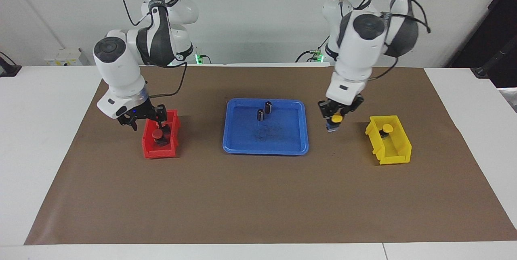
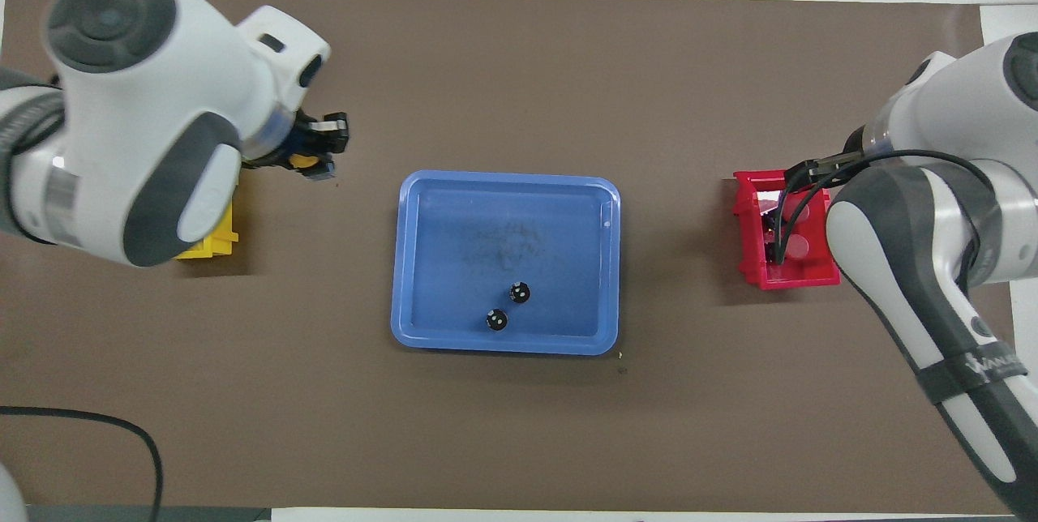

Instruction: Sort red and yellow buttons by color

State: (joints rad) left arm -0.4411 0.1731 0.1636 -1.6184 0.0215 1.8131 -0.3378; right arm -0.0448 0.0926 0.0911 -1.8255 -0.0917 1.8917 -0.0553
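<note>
Flanking blue tray (image 1: 242,147): red bin (image 1: 149,153), yellow bin (image 1: 398,153).

a: where do you find the tray (image 1: 242,147)?

b: you find it mid-table, between two bins. two capless cylinders (image 1: 264,111) stand in it, toward the robots.

a: and the buttons?

b: two buttons sit in the bin (image 1: 150,151) at the right arm's end. another button (image 1: 386,128) sits in the bin (image 1: 398,153) at the left arm's end.
</note>
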